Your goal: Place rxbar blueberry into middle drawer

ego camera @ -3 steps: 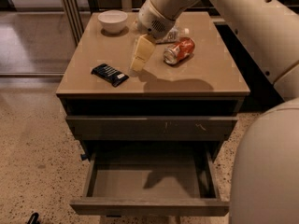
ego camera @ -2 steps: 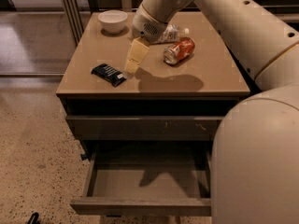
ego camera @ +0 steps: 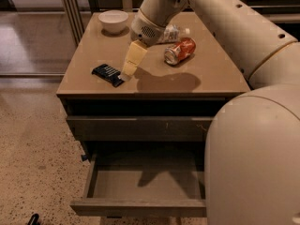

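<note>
The cream-coloured robot arm point(ego camera: 225, 27) fills the right side of the view. It reaches from its rounded base point(ego camera: 253, 163) up and across to the left over a brown cabinet. The flat tan top point(ego camera: 201, 86) of the cabinet carries all the loose items and stands on a speckled stone floor point(ego camera: 33, 139).

Below the top sits a closed grey-brown drawer front point(ego camera: 136, 128) with faint pale marks. Under that, the wide, shallow middle drawer point(ego camera: 117, 182) is pulled out, and the arm's shadow falls across its smooth grey floor.

A white round bowl point(ego camera: 113, 20) rests at the back left of the top. An orange-red can point(ego camera: 180, 51) lies on its side right of centre. Just behind it lies a clear bottle with a white label point(ego camera: 171, 33), partly hidden by the wrist.

The rxbar blueberry point(ego camera: 108, 74), a small flat bar in a dark wrapper with white lettering, lies near the front left edge of the top, outside the drawer. The pale yellow gripper point(ego camera: 124, 76) points steeply down, with its tip at the bar's right end. Whether it is spread, closed or gripping the bar cannot be told.
</note>
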Robot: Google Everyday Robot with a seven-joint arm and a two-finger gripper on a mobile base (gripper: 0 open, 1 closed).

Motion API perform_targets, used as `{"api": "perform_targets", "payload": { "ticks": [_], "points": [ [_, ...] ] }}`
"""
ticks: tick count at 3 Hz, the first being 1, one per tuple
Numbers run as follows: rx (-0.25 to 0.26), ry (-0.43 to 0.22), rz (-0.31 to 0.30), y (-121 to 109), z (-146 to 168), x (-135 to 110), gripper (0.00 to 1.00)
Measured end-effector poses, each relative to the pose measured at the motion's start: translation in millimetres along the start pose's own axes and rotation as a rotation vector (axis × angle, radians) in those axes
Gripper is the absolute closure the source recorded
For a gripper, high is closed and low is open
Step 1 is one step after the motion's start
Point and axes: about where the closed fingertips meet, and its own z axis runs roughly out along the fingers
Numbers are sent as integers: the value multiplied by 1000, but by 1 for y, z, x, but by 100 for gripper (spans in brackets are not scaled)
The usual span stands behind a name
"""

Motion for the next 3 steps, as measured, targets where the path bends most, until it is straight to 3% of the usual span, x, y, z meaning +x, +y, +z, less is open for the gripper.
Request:
{"api": "perform_targets", "payload": {
  "ticks": [2, 3],
  "points": [
    [128, -50, 28, -4, 16, 1, 0],
    [143, -76, 17, -7, 26, -10, 0]
  ]
}}
